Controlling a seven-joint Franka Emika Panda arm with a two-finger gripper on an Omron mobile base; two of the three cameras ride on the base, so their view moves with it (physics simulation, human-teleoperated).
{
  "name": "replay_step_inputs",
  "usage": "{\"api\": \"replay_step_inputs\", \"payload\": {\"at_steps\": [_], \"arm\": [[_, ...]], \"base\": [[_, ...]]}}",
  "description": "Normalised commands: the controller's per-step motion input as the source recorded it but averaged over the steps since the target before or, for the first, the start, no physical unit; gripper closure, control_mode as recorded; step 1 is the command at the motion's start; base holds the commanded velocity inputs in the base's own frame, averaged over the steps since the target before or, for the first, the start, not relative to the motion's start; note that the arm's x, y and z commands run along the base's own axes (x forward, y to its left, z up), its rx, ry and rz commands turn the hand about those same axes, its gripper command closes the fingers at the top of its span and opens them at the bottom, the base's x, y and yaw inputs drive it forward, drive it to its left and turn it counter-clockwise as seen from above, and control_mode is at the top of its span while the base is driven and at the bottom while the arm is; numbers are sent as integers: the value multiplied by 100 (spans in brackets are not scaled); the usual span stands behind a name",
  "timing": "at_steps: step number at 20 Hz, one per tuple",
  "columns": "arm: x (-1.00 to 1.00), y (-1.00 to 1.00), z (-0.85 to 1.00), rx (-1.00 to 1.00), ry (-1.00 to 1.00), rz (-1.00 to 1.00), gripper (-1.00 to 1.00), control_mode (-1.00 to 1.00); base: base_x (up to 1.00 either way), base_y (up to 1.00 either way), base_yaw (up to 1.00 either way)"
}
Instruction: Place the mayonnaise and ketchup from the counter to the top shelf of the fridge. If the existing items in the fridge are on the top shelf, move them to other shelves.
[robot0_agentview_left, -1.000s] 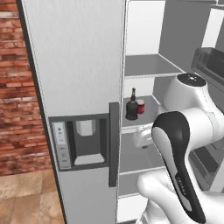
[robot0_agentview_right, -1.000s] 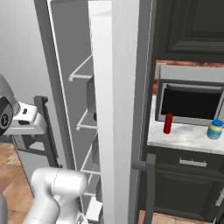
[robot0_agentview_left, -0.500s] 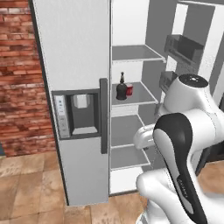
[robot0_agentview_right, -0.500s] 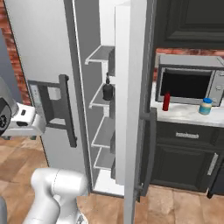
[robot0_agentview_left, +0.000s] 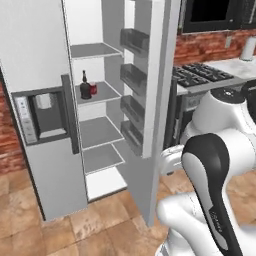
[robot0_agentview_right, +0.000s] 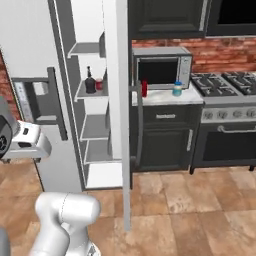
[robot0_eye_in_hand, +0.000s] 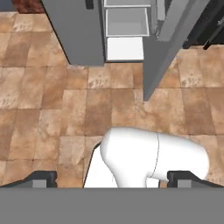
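The fridge (robot0_agentview_left: 40, 65) stands open, its door (robot0_agentview_left: 150, 75) swung out to the right. The existing items, a black bottle (robot0_agentview_left: 85, 89) and a small red container (robot0_agentview_left: 93, 89), sit side by side on the second shelf; the top shelf (robot0_agentview_left: 95, 50) is bare. In the right base view the ketchup (robot0_agentview_right: 144, 89) and the mayonnaise (robot0_agentview_right: 177, 89) stand on the white counter (robot0_agentview_right: 165, 97) in front of the microwave, right of the fridge (robot0_agentview_right: 30, 55). My gripper (robot0_eye_in_hand: 114, 179) is open and holds nothing. It points down at the tiled floor, well back from the fridge (robot0_eye_in_hand: 78, 26).
The open fridge door (robot0_agentview_right: 122, 100) stands edge-on between the shelves and the counter. A microwave (robot0_agentview_right: 160, 70) sits at the counter's back. A stove (robot0_agentview_right: 230, 82) with an oven lies to the right. Brown tiled floor (robot0_eye_in_hand: 52, 109) spreads in front.
Both base views have shifted: the base has backed away from the fridge and turned right, bringing counter and stove into view. The gripper has stayed open.
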Motion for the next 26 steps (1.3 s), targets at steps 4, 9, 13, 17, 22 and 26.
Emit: {"api": "replay_step_inputs", "payload": {"at_steps": [4, 9, 13, 17, 22, 26], "arm": [[0, 0, 0, 0, 0, 0, -100, 100], [0, 0, 0, 0, 0, 0, -100, 100], [0, 0, 0, 0, 0, 0, -100, 100], [0, 0, 0, 0, 0, 0, -100, 100], [0, 0, 0, 0, 0, 0, -100, 100], [0, 0, 0, 0, 0, 0, -100, 100]], "base": [[-21, -86, -64], [0, -100, -51], [27, -100, -31], [86, -99, -3], [100, -80, 6], [100, -54, 13]]}}
